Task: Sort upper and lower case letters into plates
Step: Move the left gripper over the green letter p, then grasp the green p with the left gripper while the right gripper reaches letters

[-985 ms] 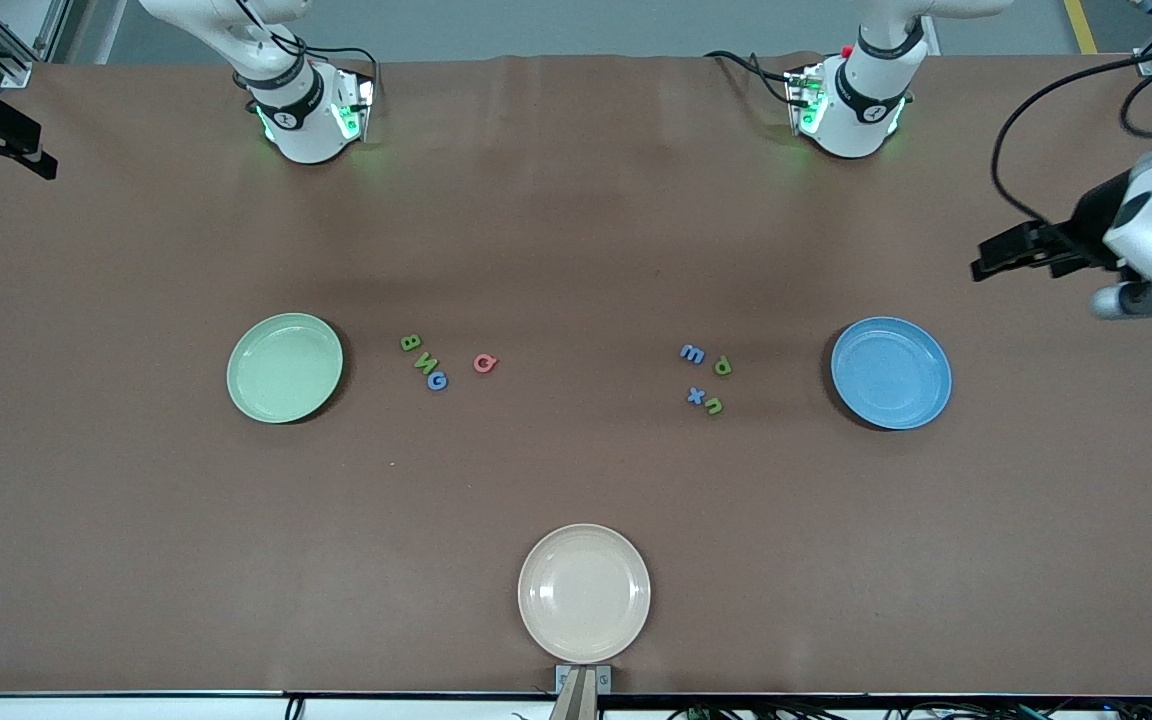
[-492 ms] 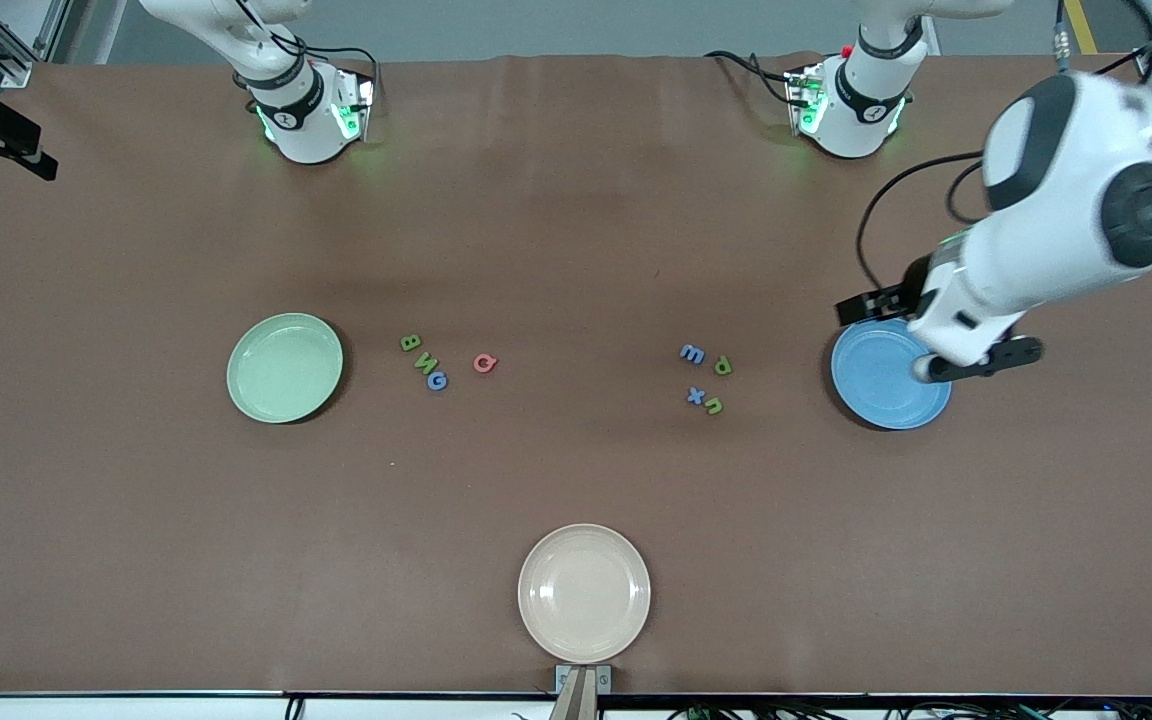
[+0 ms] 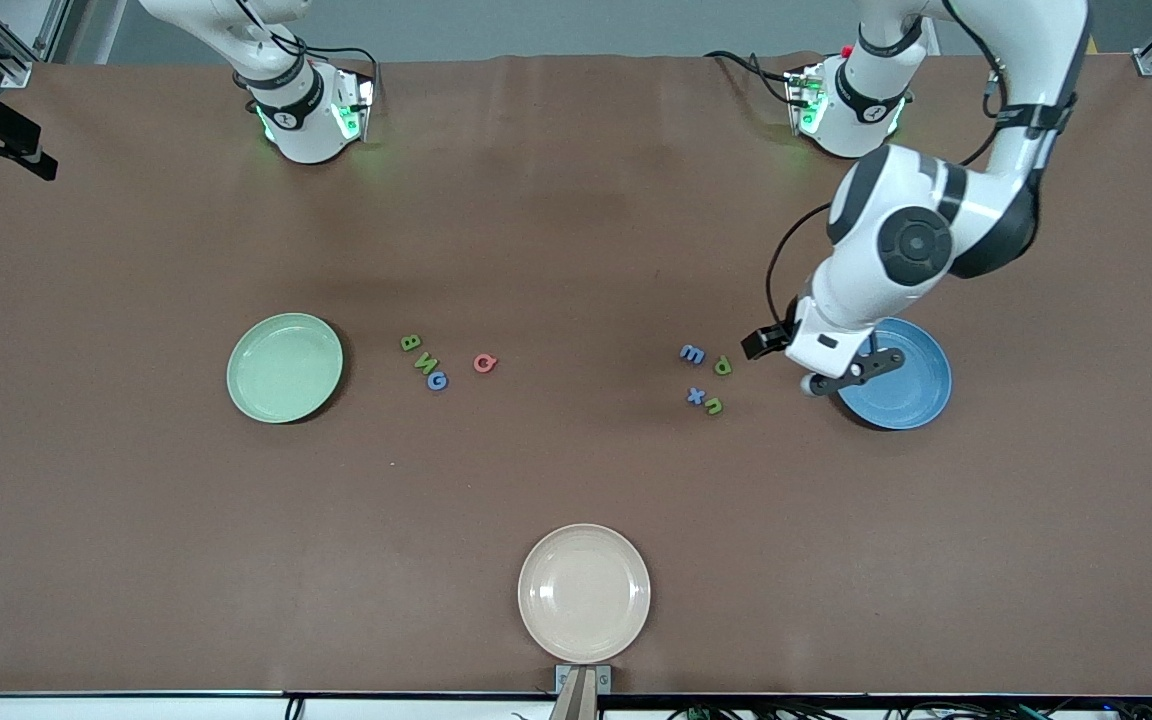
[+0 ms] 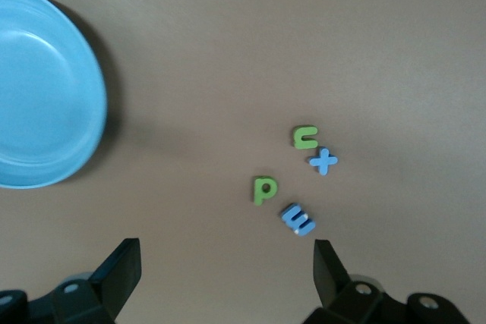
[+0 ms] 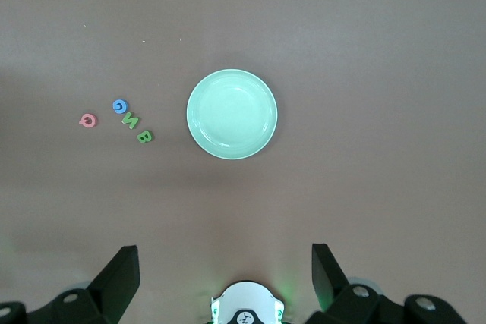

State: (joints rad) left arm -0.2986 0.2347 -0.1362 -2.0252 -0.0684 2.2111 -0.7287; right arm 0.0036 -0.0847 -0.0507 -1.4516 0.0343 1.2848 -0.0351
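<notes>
Over the bare table between the lower case letters and the blue plate [image 3: 901, 385], the left gripper [image 4: 226, 263] hangs in the air with its two black fingers [image 4: 121, 267] wide apart and nothing between them. In the front view this gripper [image 3: 771, 345] is mostly tucked under the arm's white wrist, so its spot there is only a fair guess.

Just beside it lie four small letters in a loose bunch. The green p [image 3: 723, 366] is closest to the gripper. The blue m [image 3: 692, 353] sits next to the p, toward the right arm's end of the table. The blue x [image 3: 696, 396] and the green u [image 3: 714, 405] almost touch each other, a bit nearer to the front camera than the p and m. The blue plate lies flat toward the left arm's end, and its rim pokes out from under the arm.

The right gripper [image 5: 225, 271] waits high up over its own base, fingers spread apart and holding nothing. Below it lies the pale green plate [image 3: 285, 367]. Near that plate sit the green B [image 3: 410, 343], the green N [image 3: 423, 361] and the blue G [image 3: 437, 380] in a slanted row, with the pink-red Q [image 3: 484, 363] a little apart.

A cream plate [image 3: 584, 593] lies close to the front camera. All the letters are flat on the brown table [image 3: 576, 230].
</notes>
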